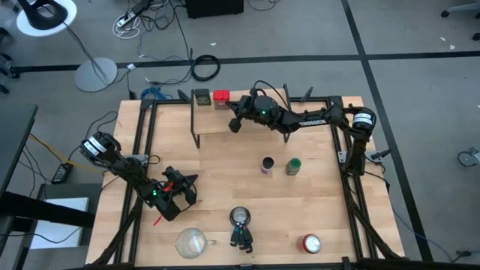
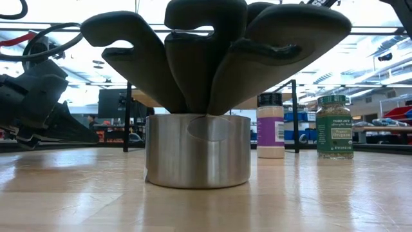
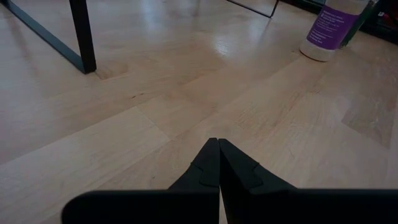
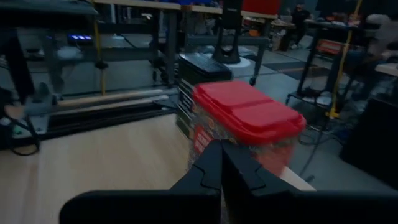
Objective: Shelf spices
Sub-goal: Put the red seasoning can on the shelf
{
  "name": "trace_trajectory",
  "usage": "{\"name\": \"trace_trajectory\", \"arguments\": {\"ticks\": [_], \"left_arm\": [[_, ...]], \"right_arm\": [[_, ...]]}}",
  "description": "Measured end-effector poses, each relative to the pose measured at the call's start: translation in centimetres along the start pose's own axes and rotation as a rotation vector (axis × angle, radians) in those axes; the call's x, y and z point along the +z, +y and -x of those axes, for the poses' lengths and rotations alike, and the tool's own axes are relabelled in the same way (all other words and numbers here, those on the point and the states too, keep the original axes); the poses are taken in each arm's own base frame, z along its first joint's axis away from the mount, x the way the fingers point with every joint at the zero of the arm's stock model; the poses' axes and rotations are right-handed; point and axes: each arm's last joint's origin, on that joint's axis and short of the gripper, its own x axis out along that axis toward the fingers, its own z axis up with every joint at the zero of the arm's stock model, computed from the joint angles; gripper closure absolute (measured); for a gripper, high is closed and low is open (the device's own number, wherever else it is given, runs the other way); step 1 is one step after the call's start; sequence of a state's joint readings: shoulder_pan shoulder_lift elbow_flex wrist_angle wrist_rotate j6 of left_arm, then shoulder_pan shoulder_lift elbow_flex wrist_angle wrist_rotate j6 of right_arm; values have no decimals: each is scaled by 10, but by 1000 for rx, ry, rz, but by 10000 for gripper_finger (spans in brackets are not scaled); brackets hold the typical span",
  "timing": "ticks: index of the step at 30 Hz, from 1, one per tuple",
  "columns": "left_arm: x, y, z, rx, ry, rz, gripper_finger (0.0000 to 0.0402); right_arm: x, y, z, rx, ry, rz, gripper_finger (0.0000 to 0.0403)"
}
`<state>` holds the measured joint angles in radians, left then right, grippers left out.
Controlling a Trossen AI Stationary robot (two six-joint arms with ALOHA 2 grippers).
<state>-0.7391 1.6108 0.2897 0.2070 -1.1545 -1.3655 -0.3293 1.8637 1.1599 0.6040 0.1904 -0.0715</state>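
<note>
The right claw [image 1: 234,124] hung over the shelf [image 1: 212,120], fingers pressed together on nothing, just beside the red tin [image 1: 221,97] and olive tin [image 1: 201,97] already on the board at twelve o'clock. A careless retreat could knock the red tin off the back edge. The purple-labelled jar [image 1: 267,164] and green jar [image 1: 293,166] waited mid-counter [image 1: 225,172]. The left claw [image 1: 191,178], likewise shut and empty, rested at eight o'clock. At six o'clock a steel holder [image 1: 240,217], glass cup [image 1: 191,241] and red-topped can [image 1: 311,243] stood clear of the route.
</note>
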Motion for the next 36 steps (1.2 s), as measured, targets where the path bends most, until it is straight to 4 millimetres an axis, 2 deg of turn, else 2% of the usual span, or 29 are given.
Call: {"name": "trace_trajectory", "arguments": {"ticks": [5, 20, 31, 36], "left_arm": [[0, 0, 0, 0, 0, 0, 398], [0, 0, 0, -2, -1, 4, 398], [0, 0, 0, -1, -1, 3, 398], [0, 0, 0, -1, -1, 3, 398]], "right_arm": [[2, 3, 1, 20, -17, -2, 403], [1, -8, -1, -9, -12, -9, 402], [2, -1, 0, 54, -25, -59, 402], [12, 10, 0, 124, -61, -49, 402]]}}
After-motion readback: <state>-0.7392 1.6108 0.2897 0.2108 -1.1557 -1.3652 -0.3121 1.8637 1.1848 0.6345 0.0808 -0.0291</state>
